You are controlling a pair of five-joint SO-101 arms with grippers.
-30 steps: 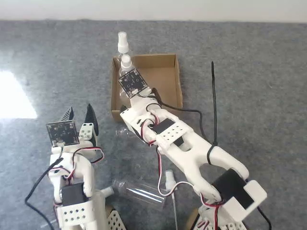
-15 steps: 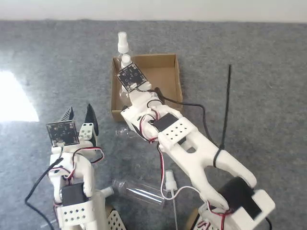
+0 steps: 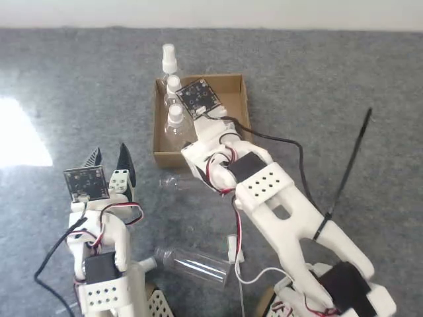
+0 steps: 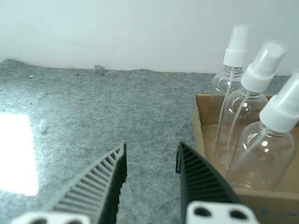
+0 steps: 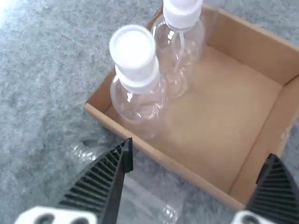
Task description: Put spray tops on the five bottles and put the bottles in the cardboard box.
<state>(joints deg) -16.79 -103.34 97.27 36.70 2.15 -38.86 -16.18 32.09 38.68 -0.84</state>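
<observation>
Where the grey, felt-like worktop lies nearest the arm bases, a clear plastic bottle rests on its side, long axis across the worktop, narrower end toward the left arm. A white spray top lies loose just beside its other end. The left gripper is raised on an upright arm, its ribbed, tapering black fingers spread apart and holding nothing, pointing away from the bases. A second clear bottle lies on its side just outside the near wall of the cardboard box, roughly parallel to that wall. The box is shallow, square and open-topped. Three capped bottles stand upright along its left wall, a nearer bottle, a middle bottle and a farther bottle, each round-shouldered with a white cylindrical spray top. The right arm stretches forward, and the right gripper hangs above the box's near wall, fingers spread wide and empty. The farthest capped bottle stands upright in the box's far left corner.
</observation>
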